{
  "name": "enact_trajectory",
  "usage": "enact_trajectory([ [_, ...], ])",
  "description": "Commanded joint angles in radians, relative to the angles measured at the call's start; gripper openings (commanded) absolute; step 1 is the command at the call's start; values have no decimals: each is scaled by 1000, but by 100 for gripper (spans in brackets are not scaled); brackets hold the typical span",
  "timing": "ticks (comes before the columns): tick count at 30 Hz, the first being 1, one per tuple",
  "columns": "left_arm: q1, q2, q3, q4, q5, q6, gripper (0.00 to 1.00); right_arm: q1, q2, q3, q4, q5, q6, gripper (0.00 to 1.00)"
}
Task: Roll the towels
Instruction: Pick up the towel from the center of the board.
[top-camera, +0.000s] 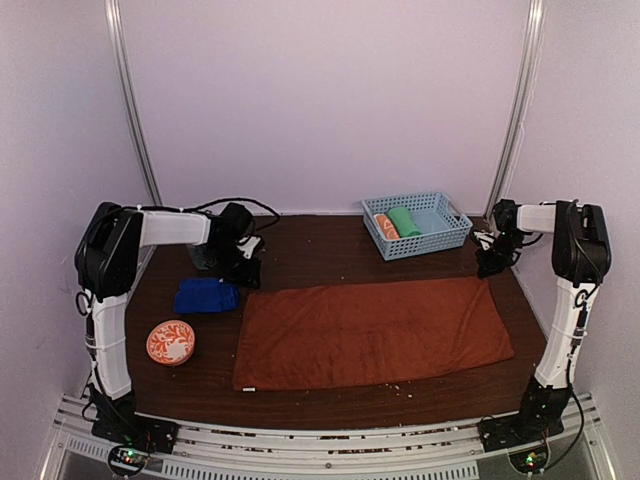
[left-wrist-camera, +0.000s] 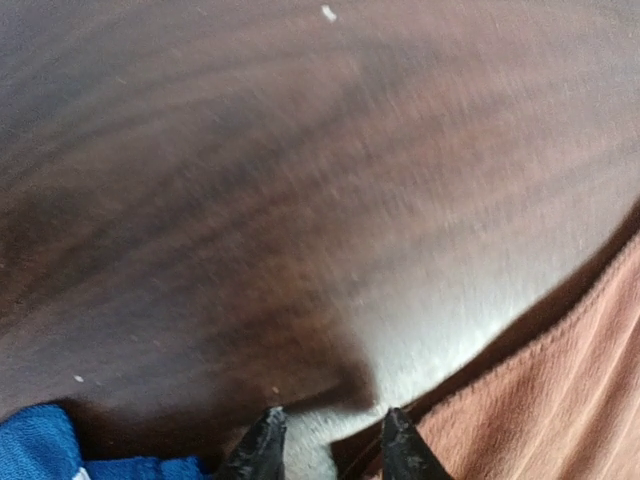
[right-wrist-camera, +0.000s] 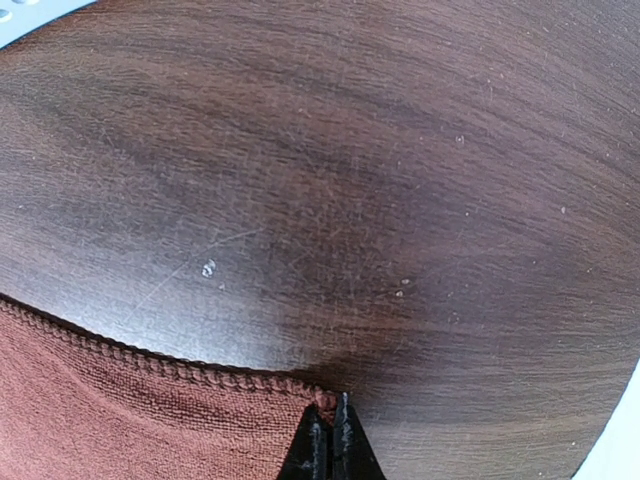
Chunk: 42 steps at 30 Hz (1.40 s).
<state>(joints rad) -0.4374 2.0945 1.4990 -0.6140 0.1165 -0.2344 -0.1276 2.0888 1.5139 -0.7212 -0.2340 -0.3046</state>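
At the right gripper (right-wrist-camera: 335, 435), jaws clamped together on the far right corner of the brown towel (right-wrist-camera: 130, 410), apparently pinching its hem. At the left gripper (left-wrist-camera: 330, 445), jaws parted and holding nothing, poised over bare table (left-wrist-camera: 300, 150) near the far left corner of the same cloth. Between the two grippers, that towel spread flat, long axis running left to right. Just left of the left gripper, nearer that arm, the blue towel (top-camera: 206, 295) in a neat, compact bundle. Likely next: taking the left corner too.
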Motion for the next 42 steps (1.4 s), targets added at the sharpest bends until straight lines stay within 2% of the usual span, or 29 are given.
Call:
enact_trajectory([
  [1, 9, 26, 10, -76, 52, 95, 36, 0, -34, 11, -7, -13, 14, 0],
  [7, 22, 1, -28, -55, 74, 88, 35, 0, -39, -18, -1, -11, 10, 1],
  [11, 52, -29, -53, -26, 166, 97, 36, 0, -41, -13, -3, -14, 13, 1],
  [15, 85, -34, -64, -22, 228, 116, 41, 0, -40, -12, -3, -17, 13, 1],
  [28, 97, -32, -154, 106, 605, 154, 43, 0, -30, -15, -5, -29, 18, 1],
  [33, 98, -45, -150, 95, 601, 156, 42, 3, -24, -14, -7, -33, 19, 2],
  [42, 131, -109, -207, 131, 597, 155, 46, 8, -17, -14, -9, -41, 19, 1],
])
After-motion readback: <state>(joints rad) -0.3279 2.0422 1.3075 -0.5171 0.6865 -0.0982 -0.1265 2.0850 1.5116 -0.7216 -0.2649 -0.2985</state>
